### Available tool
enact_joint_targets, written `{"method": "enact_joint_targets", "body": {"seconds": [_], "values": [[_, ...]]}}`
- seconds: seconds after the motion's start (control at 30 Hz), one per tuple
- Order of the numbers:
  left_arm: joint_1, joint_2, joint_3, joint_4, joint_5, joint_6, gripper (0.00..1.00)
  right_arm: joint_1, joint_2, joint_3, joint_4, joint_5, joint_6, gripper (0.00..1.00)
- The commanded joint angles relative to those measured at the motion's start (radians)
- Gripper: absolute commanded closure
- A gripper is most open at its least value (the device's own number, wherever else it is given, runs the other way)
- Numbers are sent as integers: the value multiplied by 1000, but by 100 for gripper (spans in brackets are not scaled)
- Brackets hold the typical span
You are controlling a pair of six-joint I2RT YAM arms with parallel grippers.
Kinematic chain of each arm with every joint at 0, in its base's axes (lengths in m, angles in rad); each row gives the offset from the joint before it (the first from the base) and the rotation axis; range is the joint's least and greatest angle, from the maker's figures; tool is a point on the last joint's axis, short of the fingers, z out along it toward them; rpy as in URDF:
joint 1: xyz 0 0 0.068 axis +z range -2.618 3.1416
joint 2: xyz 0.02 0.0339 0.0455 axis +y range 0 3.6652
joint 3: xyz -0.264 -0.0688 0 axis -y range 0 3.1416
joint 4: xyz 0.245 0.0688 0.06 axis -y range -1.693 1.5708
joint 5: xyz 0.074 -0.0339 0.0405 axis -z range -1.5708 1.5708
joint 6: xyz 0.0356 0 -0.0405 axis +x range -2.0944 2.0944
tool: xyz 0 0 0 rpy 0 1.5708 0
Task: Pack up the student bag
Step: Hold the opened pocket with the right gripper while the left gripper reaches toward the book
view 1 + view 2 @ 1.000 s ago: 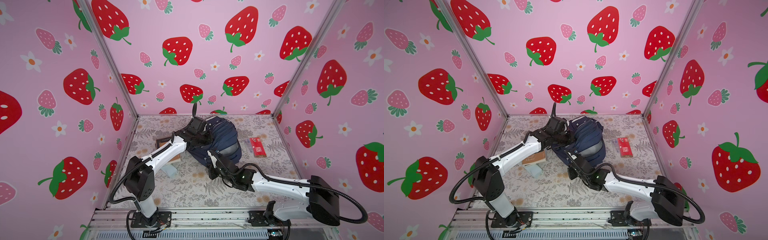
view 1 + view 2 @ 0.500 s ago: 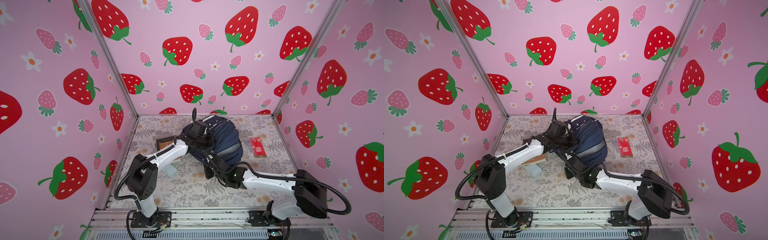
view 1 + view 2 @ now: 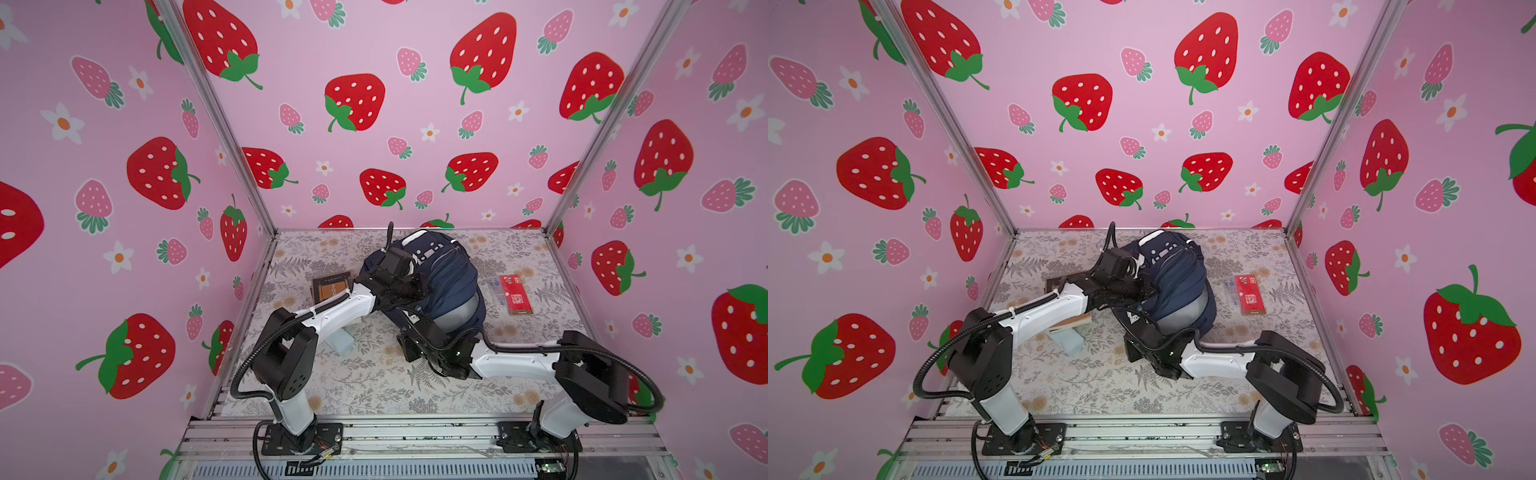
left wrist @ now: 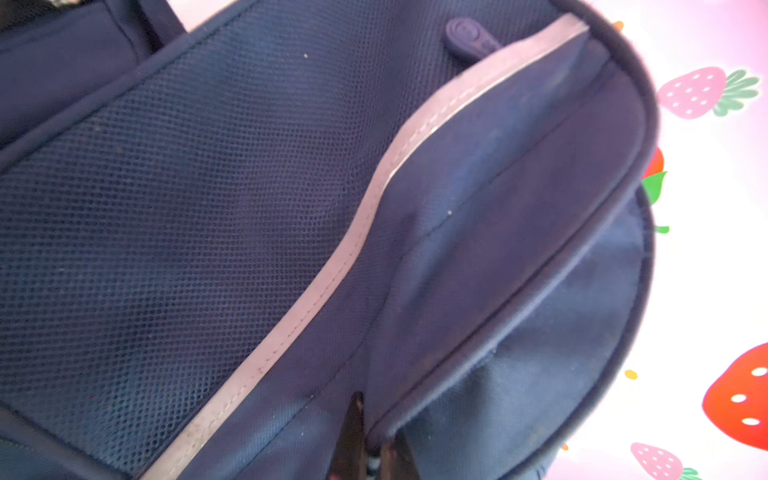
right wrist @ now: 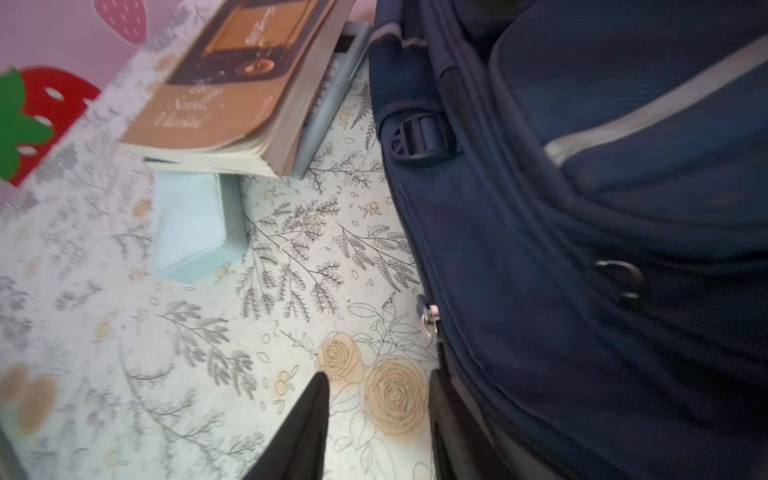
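Observation:
The student bag (image 3: 451, 272) (image 3: 1177, 276), a navy backpack with white stripes, lies at the middle back of the table in both top views. My left gripper (image 4: 376, 430) is shut on a piped fold of the bag's fabric (image 4: 457, 365), beside the mesh panel (image 4: 166, 232). In a top view it reaches in from the left (image 3: 409, 286). My right gripper (image 5: 378, 374) stands open over the flowered tablecloth, right against the bag's near side (image 5: 561, 332). Nothing sits between its fingers. A metal zip pull (image 5: 428, 318) hangs just ahead of it.
A brown book (image 5: 232, 83) (image 3: 332, 284) lies left of the bag on a spiral notebook (image 5: 332, 91), with a light blue box (image 5: 195, 224) (image 3: 340, 338) in front of them. A red flat pack (image 3: 515, 295) lies to the right of the bag. Pink strawberry walls enclose three sides.
My right gripper has gone from shut to open beside the bag, and its arm has shifted. The left gripper still grips the bag, which has moved slightly.

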State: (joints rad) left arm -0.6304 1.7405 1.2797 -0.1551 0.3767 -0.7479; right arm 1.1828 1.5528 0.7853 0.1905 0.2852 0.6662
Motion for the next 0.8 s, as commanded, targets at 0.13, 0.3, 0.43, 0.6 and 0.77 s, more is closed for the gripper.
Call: {"method": "enact_joint_targets", "body": {"seconds": [0.13, 0.3, 0.43, 0.6, 0.77], "values": [[3, -23, 41, -209, -53, 366, 100, -23, -257, -38, -206, 95, 42, 33], [2, -13, 54, -261, -30, 469, 99, -66, -334, 11, -302, 42, 16, 26], [3, -66, 57, -268, -42, 441, 53, -103, -338, 71, -308, -40, -12, 25], [24, -214, 46, -324, -167, 412, 40, -209, -265, 219, -340, -288, -56, 26], [161, -367, -37, -396, -280, 363, 41, -265, -116, 355, -352, -466, -132, 28]]}}
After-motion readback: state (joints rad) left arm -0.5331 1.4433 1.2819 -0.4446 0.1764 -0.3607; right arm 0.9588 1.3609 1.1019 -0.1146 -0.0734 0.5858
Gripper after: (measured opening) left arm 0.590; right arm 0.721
